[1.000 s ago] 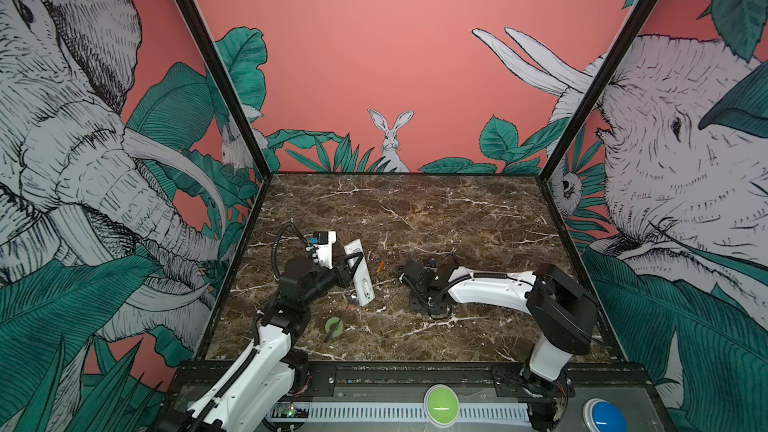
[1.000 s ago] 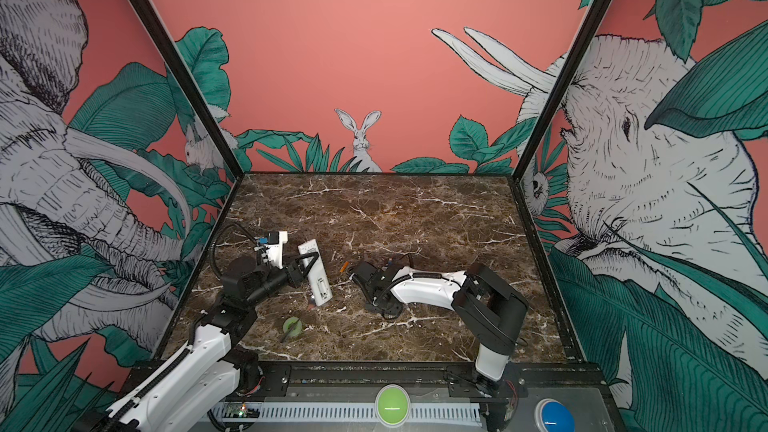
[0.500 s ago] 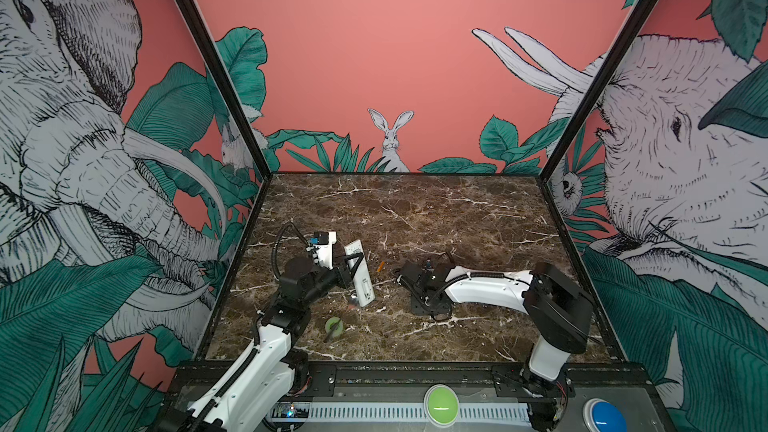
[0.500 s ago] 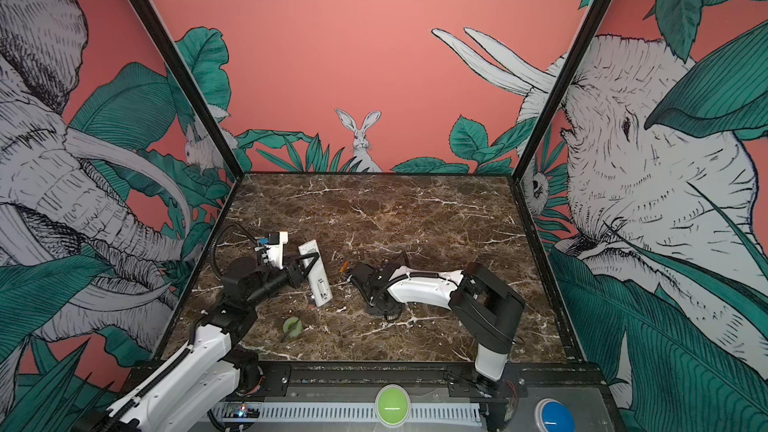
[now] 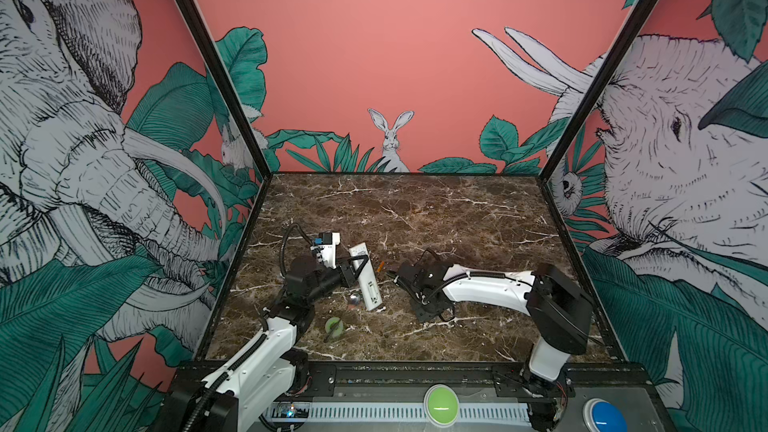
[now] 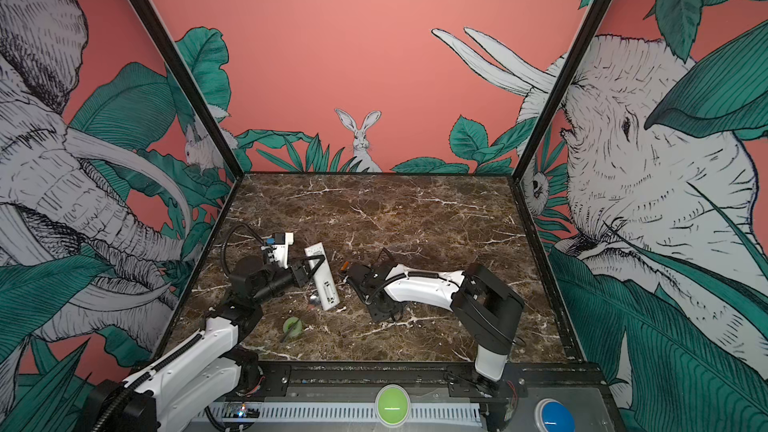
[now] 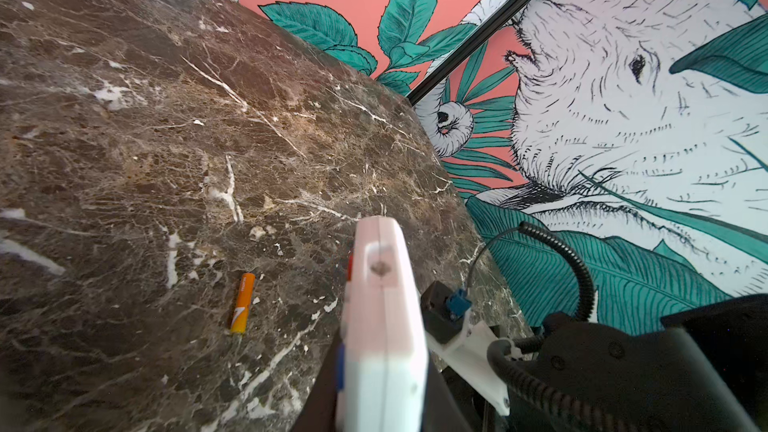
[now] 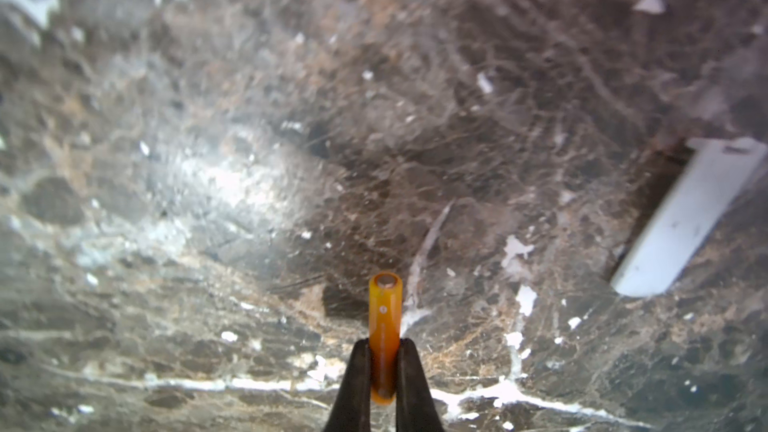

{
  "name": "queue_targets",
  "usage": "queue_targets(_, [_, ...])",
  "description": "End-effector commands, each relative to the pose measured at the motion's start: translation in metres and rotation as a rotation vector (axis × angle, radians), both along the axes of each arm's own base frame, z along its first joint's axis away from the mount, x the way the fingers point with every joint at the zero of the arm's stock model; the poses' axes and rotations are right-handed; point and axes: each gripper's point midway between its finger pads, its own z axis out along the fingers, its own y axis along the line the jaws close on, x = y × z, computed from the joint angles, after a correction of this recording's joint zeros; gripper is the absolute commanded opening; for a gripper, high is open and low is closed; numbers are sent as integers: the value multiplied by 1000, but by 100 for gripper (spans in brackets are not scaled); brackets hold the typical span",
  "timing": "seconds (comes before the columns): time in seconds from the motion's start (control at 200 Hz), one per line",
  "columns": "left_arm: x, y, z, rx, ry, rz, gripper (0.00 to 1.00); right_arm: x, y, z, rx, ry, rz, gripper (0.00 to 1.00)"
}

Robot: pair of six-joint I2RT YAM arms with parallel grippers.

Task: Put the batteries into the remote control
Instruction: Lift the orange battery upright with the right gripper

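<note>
My left gripper (image 7: pixel 384 371) is shut on the white remote control (image 7: pixel 384 317). Its dark jaws press on both flat faces, and coloured buttons show along one side. In both top views the remote (image 5: pixel 370 290) sits left of centre with that gripper (image 5: pixel 360 267) across it. My right gripper (image 8: pixel 384 347) is shut on one orange battery (image 8: pixel 385 309), which sticks out past the fingertips just over the marble. Another battery (image 7: pixel 243 303) lies loose on the table near the remote. From above, an orange battery (image 5: pixel 380 266) shows right at my right gripper (image 5: pixel 390 273).
A flat white strip (image 8: pixel 685 218) lies on the marble off to one side of the held battery. A small shiny metal piece (image 5: pixel 354 299) and a green round thing with a dark stick (image 5: pixel 333 326) sit in front of the remote. Printed walls enclose the table.
My right gripper's jaws have closed on the battery, and that arm has edged slightly left. The left arm and the remote have shifted slightly right.
</note>
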Motion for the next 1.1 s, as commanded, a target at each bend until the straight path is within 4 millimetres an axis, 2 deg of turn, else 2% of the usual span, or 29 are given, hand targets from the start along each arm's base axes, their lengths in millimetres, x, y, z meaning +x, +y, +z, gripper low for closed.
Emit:
queue_targets(0.0, [-4, -1, 13, -47, -28, -3, 0, -9, -5, -9, -46, 50, 123, 0])
queue_targets(0.35, [-6, 3, 10, -14, -24, 14, 0, -10, -6, -24, -69, 78, 204, 2])
queue_targets(0.545, [-5, 3, 6, -10, -14, 16, 0, -9, -9, -22, -67, 65, 183, 13])
queue_targets(0.695, [-4, 3, 4, -9, -13, 15, 0, -10, -12, -20, -55, 56, 148, 17])
queue_targets(1.095, [-5, 3, 3, -10, -15, 14, 0, -13, -13, -21, -8, 41, 79, 17])
